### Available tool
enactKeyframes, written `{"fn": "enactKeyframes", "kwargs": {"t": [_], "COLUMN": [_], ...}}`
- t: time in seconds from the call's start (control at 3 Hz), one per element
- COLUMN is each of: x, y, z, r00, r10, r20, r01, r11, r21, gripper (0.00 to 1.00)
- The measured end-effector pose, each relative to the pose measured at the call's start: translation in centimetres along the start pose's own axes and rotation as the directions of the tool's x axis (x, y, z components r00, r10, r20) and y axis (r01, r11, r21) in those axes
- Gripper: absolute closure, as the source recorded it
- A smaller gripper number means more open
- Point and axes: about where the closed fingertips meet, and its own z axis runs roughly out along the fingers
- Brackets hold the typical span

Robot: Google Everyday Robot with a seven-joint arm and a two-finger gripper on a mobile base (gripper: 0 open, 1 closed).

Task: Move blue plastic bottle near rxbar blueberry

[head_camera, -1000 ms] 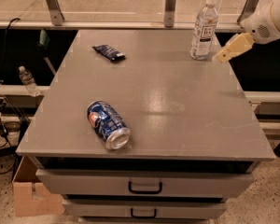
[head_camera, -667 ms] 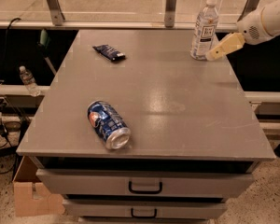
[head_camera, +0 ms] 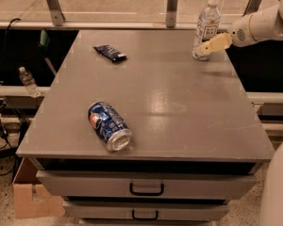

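The blue plastic bottle (head_camera: 207, 23) stands upright at the far right corner of the grey table (head_camera: 179, 107). It is clear, with a white cap and a white label. The rxbar blueberry (head_camera: 110, 52), a flat dark navy wrapper, lies at the far left of the table, well apart from the bottle. My gripper (head_camera: 208, 47) comes in from the right on a white arm (head_camera: 264, 25). Its tan tip sits at the bottle's lower part, just to the right and in front of it.
A blue soda can (head_camera: 109, 126) lies on its side near the front left of the table. A smaller bottle (head_camera: 27, 81) stands off the table at the left. Metal posts (head_camera: 171, 6) and a rail run behind the table. Drawers (head_camera: 146, 187) are below the front edge.
My gripper has moved left toward the bottle and now reaches its base. The bottle, the bar and the can have not moved.
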Motion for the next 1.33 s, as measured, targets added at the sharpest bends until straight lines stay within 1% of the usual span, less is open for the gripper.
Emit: {"fn": "enactKeyframes", "kwargs": {"t": [0.33, 0.67, 1.0, 1.33], "x": [-0.7, -1.4, -1.7, -2.4], "y": [0.5, 1.1, 2.0, 2.7], "z": [2.0, 3.1, 3.4, 2.4], "r00": [0.998, 0.993, 0.989, 0.987], "r10": [0.048, 0.075, 0.096, 0.098], "r20": [0.046, 0.089, 0.110, 0.127], "r01": [-0.046, -0.067, -0.081, -0.076], "r11": [0.9980, 0.9938, 0.9873, 0.9827], "r21": [-0.044, -0.088, -0.137, -0.169], "gripper": [0.16, 0.39, 0.62, 0.85]}}
